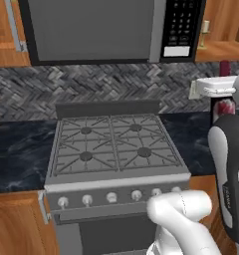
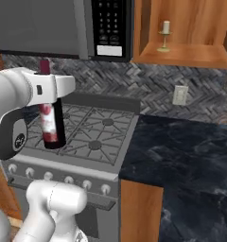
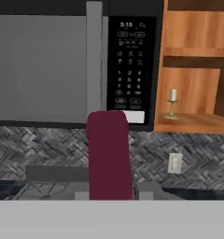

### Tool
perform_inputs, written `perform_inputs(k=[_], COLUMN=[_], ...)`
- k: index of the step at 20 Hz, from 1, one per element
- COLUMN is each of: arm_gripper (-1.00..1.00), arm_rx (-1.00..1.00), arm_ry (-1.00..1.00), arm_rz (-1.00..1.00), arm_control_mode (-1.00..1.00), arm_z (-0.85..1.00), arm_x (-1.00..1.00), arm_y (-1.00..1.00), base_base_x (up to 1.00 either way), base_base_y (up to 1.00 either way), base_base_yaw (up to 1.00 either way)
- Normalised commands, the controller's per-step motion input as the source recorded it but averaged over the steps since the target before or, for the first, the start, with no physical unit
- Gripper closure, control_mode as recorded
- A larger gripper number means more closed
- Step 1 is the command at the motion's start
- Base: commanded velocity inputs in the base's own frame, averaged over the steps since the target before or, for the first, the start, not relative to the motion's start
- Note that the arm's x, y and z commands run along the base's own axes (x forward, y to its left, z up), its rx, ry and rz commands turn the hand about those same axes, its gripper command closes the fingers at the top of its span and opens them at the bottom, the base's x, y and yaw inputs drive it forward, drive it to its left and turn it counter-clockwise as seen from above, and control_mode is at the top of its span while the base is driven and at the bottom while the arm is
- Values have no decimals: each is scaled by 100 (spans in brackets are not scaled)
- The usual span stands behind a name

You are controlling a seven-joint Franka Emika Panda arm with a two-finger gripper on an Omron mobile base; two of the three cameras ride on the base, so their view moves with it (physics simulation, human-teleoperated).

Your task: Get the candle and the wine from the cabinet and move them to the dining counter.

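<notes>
The wine (image 2: pixel 51 124) is pinched upright by the fingers (image 2: pixel 48 92), held aloft in front of the stove (image 2: pixel 94 137); further right, the candle (image 2: pixel 164 35) is seen standing on the open cabinet (image 2: pixel 191 54) shelf

Wine (image 2: pixel 50 124), dark bottle with red-pink label and dark red top, hanging upright in front of the stove. Candle (image 2: pixel 165 34), cream on brass holder, standing upright on the open cabinet (image 2: pixel 191 52) shelf's left side.
</notes>
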Motion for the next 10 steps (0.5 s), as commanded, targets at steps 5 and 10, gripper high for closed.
perform_inputs(k=[5,10], arm_gripper=[100,100], arm_rx=[0,0], arm_ry=[0,0], arm_rz=[0,0], arm_control_mode=[100,100], arm_z=[0,0], arm_x=[0,0], arm_y=[0,0], base_base_x=[-10,-10], base_base_y=[98,62], base_base_yaw=[59,92])
